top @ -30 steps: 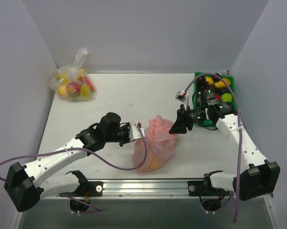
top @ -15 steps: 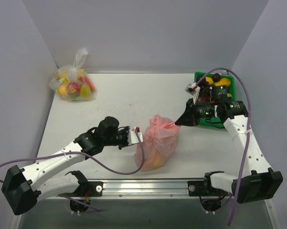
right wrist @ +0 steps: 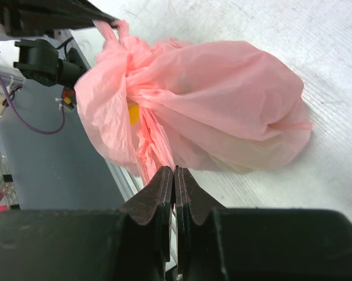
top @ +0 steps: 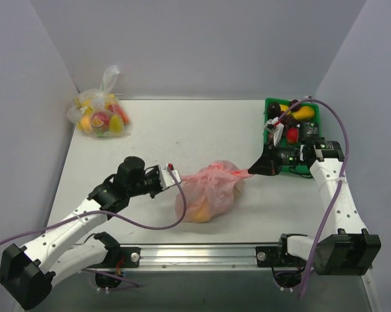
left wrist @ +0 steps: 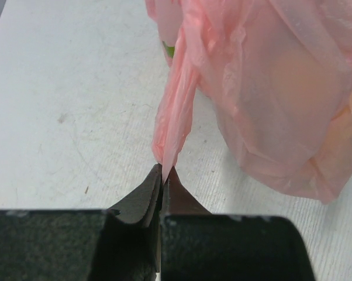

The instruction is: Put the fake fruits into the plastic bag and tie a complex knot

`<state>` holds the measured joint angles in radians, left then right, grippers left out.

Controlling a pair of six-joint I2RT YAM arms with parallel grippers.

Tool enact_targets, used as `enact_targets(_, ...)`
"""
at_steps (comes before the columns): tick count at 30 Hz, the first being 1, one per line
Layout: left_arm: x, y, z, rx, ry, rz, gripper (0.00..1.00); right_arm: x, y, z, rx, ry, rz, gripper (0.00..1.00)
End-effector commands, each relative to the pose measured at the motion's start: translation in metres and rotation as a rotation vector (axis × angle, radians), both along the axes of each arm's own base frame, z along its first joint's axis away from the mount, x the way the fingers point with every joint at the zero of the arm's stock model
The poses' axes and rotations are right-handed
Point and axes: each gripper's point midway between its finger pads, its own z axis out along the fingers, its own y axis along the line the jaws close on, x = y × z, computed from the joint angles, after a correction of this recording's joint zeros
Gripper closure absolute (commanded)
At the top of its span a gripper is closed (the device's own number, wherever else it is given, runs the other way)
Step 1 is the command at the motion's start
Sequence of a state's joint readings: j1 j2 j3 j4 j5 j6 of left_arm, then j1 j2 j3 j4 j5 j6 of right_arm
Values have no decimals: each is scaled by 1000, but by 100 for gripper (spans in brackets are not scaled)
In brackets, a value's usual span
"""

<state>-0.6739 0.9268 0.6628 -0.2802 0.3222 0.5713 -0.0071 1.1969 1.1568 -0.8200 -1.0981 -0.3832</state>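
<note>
Loading looked done or close to it. The plastic bag lay bulging on its side on the table, between the two arms. The fake fruits showed through the film as yellow-orange blurs, and the wrist views added a yellow patch and a green sliver. The count inside was not readable. Tying was the step in hand, by my read. The left gripper had its fingers pressed together, pinching the tip of the left handle strand. The right gripper was clamped the same way on the right handle strand. The grippers sat on opposite sides of the bag, so both strands ran taut. The knot was a bunched twist at the bag's neck between the strands. At least one tie looked formed, but I could not tell how many wraps there were or whether it was cinched. Probably left to do: tighten, maybe one more pass for a complex knot, then let go. The green crate at back right, just behind the right gripper, held a yellow fruit, a red fruit and a dark item. It was unclear whether those belonged in the bag too. The clear bag of yellow-red fruit sat tied in the back left corner, well apart from both arms.
</note>
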Motion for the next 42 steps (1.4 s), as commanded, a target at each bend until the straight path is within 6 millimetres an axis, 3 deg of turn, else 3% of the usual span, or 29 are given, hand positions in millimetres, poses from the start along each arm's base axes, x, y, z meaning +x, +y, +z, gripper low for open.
enact_targets(1,0,62,-38,161,149,241,100,8,-35,-15,-146,-103,-61,100)
enact_targets(6,-2,73,-42,155,191,299,100,7,-46,-30,-201,-119,-56,100)
enact_targets(11,1,72,-32,124,182,313,100,-13,-31,-31,-192,-140,6,100)
enact_targets(15,7,75,-31,136,196,343,100,-29,-36,-62,-281,-109,37,100)
enact_targets(17,14,85,-36,145,212,391,100,-34,-43,-77,-321,-109,52,100)
enact_targets(22,28,107,-34,119,234,479,100,-23,-70,-88,-411,-143,28,100)
enact_targets(31,53,128,-11,101,158,568,100,22,-102,-57,-453,-228,-93,100)
enact_targets(34,58,138,-5,104,137,592,100,29,-110,-52,-464,-238,-123,100)
enact_targets(37,57,140,-5,107,133,580,100,26,-111,-59,-471,-232,-118,100)
enact_targets(42,56,150,-19,165,151,603,100,20,-117,-94,-511,-167,-133,100)
